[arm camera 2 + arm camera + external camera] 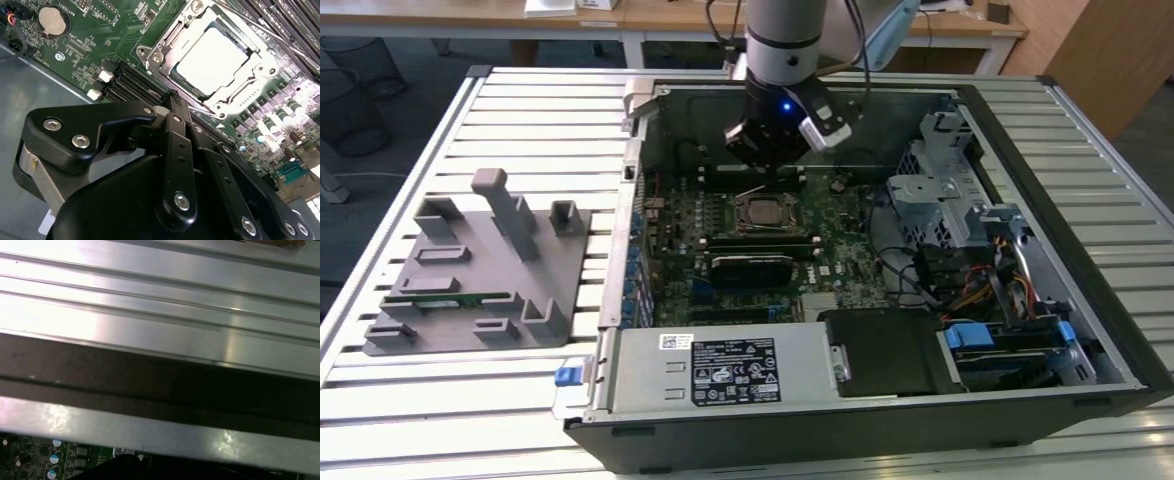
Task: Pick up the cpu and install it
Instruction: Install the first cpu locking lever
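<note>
Hovering: the gripper [767,160] hangs inside the open computer case [1067,330], just above the motherboard [847,250], at 12 o'clock from the socket in the exterior view.
Tool state: fingers [175,102] pressed together at the tips, nothing between them.
Cpu: the cpu [212,57] lies flat in the socket frame [150,55]; in the exterior view it sits at board centre [762,212].
Hidden: the gripper's black linkage blocks the board's near part in the second wrist view; fingertips are hard to make out in the exterior view.
Cut off: the first wrist view catches a case wall [160,425] and ribbed table [150,295], with a sliver of board.
Edges: case walls ring the board; drive cage [947,180] at 3 o'clock.
Open room: above the socket, clear of the arm.
</note>
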`<state>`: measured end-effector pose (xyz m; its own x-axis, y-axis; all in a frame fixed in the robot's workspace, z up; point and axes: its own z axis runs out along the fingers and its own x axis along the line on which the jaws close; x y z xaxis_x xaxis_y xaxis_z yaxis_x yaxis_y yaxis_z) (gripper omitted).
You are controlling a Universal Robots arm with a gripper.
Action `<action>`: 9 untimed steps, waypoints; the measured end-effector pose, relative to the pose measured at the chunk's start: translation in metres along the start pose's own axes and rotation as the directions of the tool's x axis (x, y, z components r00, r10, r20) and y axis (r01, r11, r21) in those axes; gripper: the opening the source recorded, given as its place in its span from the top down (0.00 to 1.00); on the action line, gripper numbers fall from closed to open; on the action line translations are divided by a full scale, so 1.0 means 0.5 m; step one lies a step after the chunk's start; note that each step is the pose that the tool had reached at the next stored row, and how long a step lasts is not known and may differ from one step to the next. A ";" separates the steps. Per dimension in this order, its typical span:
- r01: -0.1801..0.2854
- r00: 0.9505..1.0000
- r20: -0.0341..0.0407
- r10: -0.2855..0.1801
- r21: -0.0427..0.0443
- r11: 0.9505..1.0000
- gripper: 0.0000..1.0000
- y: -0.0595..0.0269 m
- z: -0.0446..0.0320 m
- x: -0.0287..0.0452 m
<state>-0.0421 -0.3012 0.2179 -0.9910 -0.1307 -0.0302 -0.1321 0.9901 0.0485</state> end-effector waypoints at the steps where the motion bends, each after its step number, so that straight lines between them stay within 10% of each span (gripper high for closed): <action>1: 0.000 1.000 0.000 0.000 0.000 1.000 0.89 0.000 0.001 -0.001; 9: -0.005 1.000 0.000 0.005 0.000 1.000 0.89 -0.002 0.007 -0.012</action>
<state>-0.0360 -0.3012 0.2147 -0.9916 -0.1261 -0.0302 -0.1275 0.9907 0.0484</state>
